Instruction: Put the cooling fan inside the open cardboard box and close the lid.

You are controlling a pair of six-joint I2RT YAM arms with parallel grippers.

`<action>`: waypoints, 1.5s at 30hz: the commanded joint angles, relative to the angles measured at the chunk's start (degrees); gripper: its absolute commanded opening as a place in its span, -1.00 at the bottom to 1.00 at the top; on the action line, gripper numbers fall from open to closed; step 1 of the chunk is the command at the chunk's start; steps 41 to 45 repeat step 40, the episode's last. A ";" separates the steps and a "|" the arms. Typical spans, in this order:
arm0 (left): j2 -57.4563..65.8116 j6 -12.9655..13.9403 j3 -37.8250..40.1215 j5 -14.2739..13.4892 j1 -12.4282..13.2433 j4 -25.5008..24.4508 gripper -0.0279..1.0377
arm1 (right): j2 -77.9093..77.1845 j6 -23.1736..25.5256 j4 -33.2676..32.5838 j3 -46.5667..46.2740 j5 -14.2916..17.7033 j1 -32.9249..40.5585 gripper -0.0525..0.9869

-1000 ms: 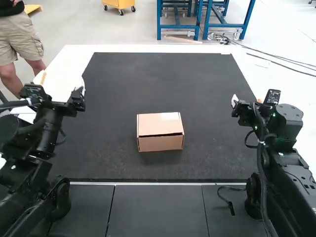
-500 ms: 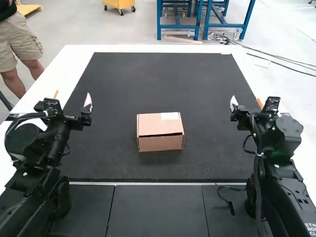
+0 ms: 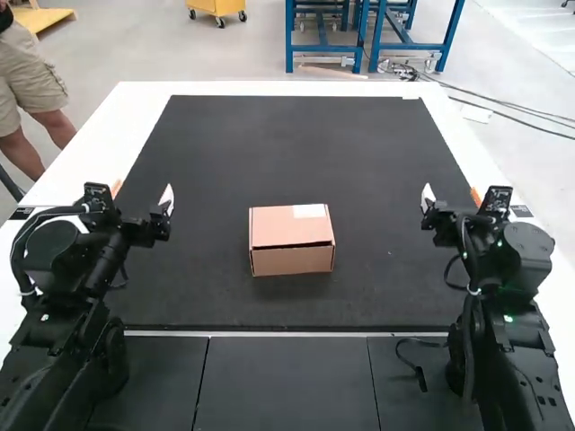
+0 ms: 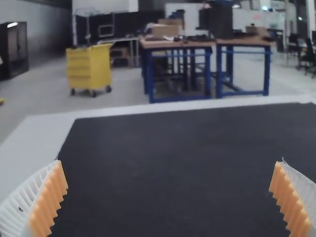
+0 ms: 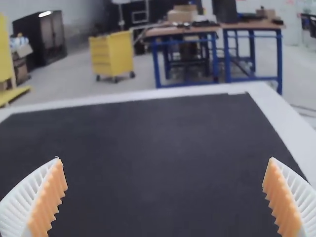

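On the mat (image 3: 269, 144), the box (image 3: 292, 238) sits at the centre with its lid flat shut, unmoved over the last second (the fan is presumably inside). The left gripper (image 3: 140, 189) has drawn back and sunk toward its base by the mat's left edge. The right gripper (image 3: 449, 192) barely shifted. Both hang empty with fingers spread wide, so the task looks finished.

There is one cardboard box (image 3: 292, 238), one black mat (image 3: 287, 153) under the box, one white table, and two pincers, the left pincer (image 3: 141, 193) and the right pincer (image 3: 450, 196), flanking the box.
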 commanded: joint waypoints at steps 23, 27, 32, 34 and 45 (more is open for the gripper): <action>-0.49 1.35 -0.32 0.12 0.74 -6.99 0.87 | -0.60 7.49 -7.90 -8.69 13.60 2.58 0.85; -0.49 1.35 -0.32 0.12 1.00 -6.99 0.87 | -0.69 7.49 -7.90 -8.69 13.60 2.58 0.85; -0.49 1.35 -0.32 0.12 1.09 -7.07 0.87 | -0.69 7.49 -7.90 -8.69 13.60 2.58 0.85; -0.49 1.35 -0.32 0.12 1.09 -6.99 0.87 | -0.69 7.49 -7.90 -8.69 13.60 2.58 0.85; -0.49 1.35 -0.32 0.12 1.09 -7.07 0.87 | -0.60 7.49 -7.90 -8.69 13.60 2.58 0.85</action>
